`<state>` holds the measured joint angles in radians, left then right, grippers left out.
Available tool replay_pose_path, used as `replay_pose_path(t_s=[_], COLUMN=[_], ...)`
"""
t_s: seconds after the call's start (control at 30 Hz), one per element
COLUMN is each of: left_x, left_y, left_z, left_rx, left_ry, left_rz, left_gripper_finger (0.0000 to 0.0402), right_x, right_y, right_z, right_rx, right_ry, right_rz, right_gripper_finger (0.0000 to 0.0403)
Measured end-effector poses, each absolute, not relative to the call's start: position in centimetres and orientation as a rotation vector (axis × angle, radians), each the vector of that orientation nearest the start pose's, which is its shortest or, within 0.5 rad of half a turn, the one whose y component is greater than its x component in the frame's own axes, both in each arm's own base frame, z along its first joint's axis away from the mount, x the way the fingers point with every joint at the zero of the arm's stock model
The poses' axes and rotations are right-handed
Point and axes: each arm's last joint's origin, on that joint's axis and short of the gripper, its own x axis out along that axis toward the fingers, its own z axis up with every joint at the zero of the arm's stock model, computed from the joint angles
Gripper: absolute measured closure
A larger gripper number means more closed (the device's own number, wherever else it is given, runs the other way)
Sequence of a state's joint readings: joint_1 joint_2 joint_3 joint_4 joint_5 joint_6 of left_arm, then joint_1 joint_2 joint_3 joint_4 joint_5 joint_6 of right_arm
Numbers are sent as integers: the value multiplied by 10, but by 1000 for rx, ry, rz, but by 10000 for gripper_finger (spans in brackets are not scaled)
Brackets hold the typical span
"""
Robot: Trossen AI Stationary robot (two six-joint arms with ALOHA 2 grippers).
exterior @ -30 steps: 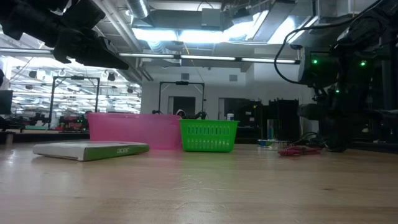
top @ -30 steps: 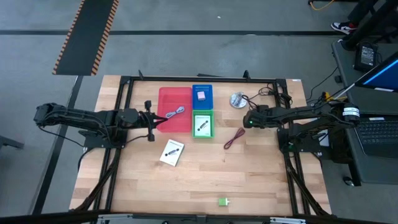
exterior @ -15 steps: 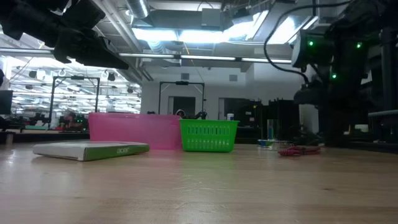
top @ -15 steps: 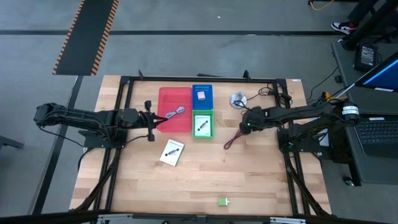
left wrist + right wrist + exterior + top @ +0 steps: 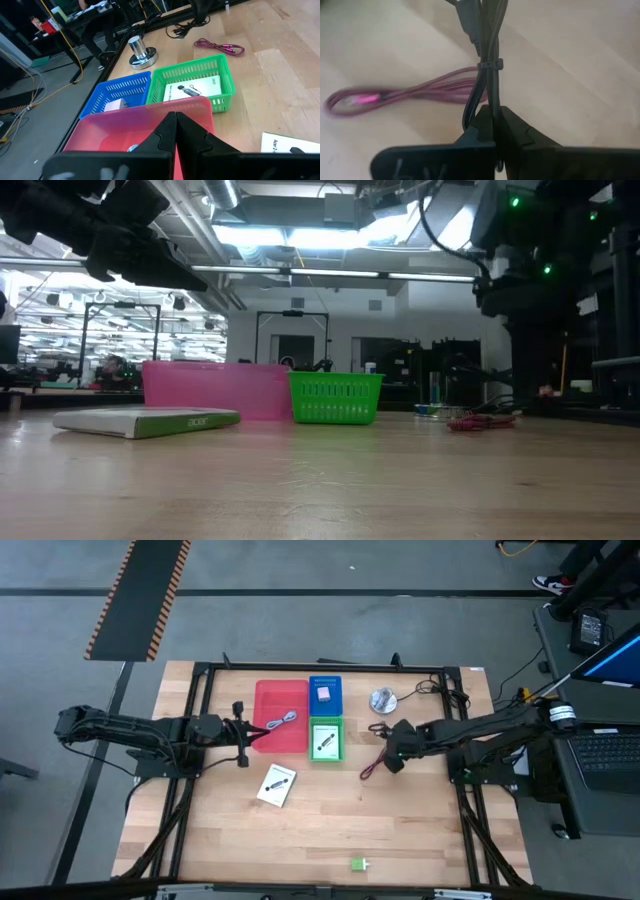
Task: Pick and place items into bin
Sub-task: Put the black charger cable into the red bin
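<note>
My right gripper (image 5: 392, 748) hovers above the table near the dark red cable (image 5: 376, 762), shut on a bundled black cable (image 5: 487, 50). The red cable lies flat on the wood below it (image 5: 410, 95). My left gripper (image 5: 175, 120) is shut and empty, hovering at the red bin's (image 5: 280, 700) left edge. A grey-blue cable (image 5: 283, 721) lies in the red bin. One white card (image 5: 324, 741) lies in the green bin and another (image 5: 277, 784) on the table. A small green block (image 5: 358, 864) sits near the table's near edge. My right gripper pinches the black cable's gathered strands (image 5: 489, 97) between its two fingers, just beside the small tie (image 5: 490, 65) that binds them. The fingers come from above, pointing down, and the strands run on along them. The bundle is off the wood, over the dark red cable.
A blue bin (image 5: 325, 693) holding a small white thing stands behind the green bin (image 5: 337, 726). A round silver disc (image 5: 382, 699) sits by the far edge, with loose black wiring (image 5: 440, 690) beside it. Open wood lies between the card and the green block.
My right gripper has risen and moved toward the table's near-left, from beside the silver disc to over the dark red cable, carrying the black cable. The left arm has kept still.
</note>
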<state>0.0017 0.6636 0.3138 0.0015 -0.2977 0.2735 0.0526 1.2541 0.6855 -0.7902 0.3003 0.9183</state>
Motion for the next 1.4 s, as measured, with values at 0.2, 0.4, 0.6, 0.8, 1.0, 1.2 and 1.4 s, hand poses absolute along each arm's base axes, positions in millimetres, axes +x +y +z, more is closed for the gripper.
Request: replay_pose_path(t_s=[0.2, 0.4, 0.6, 0.8, 1.0, 1.2, 1.4], left_x=[152, 153, 153, 152, 152, 152, 153], left_y=[9, 9, 9, 9, 9, 9, 9], left_z=[206, 206, 206, 206, 206, 206, 206], left_rx=[321, 320, 321, 321, 321, 321, 318], left_ry=[381, 381, 381, 381, 382, 382, 380], left_rz=[248, 248, 248, 248, 247, 248, 241], left_gripper_finger=[398, 398, 398, 398, 398, 398, 398], right_x=[202, 205, 209, 225, 239, 250, 260], right_y=[17, 28, 36, 41, 44, 46, 47], right_z=[187, 190, 192, 201, 212, 223, 236], right_rx=[467, 444, 426, 370, 299, 244, 166], right_ry=[1113, 1077, 1021, 868, 723, 577, 423], right_rz=[-693, -638, -591, -476, -358, -307, -272], right_gripper_finger=[403, 403, 403, 403, 403, 403, 403])
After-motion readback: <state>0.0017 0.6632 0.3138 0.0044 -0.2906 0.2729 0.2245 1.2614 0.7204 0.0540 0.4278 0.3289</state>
